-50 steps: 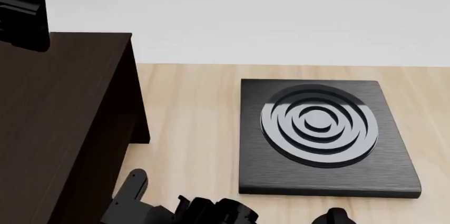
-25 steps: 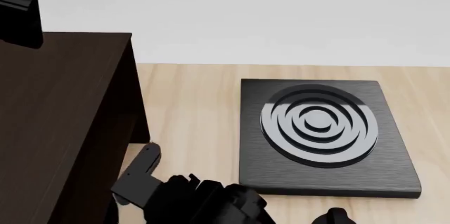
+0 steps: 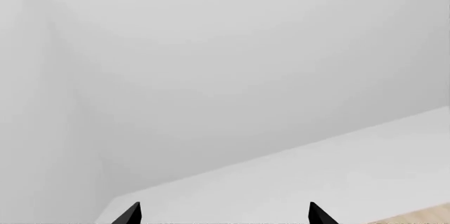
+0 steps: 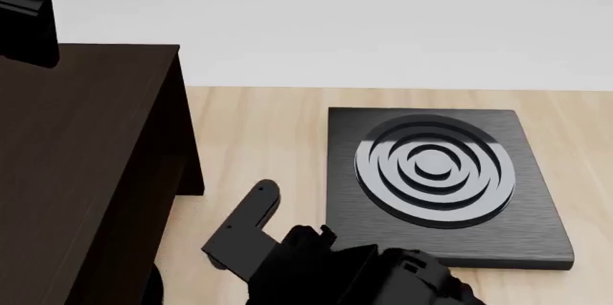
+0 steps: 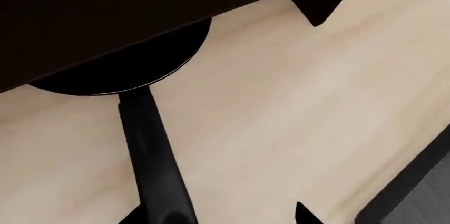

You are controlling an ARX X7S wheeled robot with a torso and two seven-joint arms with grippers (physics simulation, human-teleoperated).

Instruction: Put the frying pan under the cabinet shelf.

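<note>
Right gripper [image 4: 287, 244] sits at the near edge of the head view, its dark bulk now filling more of the lower middle than half a second ago, when it lay lower and further left. From the wrist view its two fingertips [image 5: 306, 213] stand apart on either side of the frying pan [image 5: 126, 66] handle, which runs between them; whether they touch it I cannot tell. The right gripper has swung rightward and farther out over the pale wooden table [image 4: 258, 140] compared with the earlier frame, where it lay close against the cabinet's side. The pan's round body is mostly tucked beneath the dark brown cabinet shelf [image 4: 77, 147], with only an arc of its pale rim showing past the shelf edge in the right wrist view.

Left gripper [image 3: 221, 214] is raised at the far left above the cabinet top, fingertips spread wide, facing plain white wall.

To the right of the handle lies a black square plate [image 4: 441, 247] with ringed grooves, just beside the right gripper.
</note>
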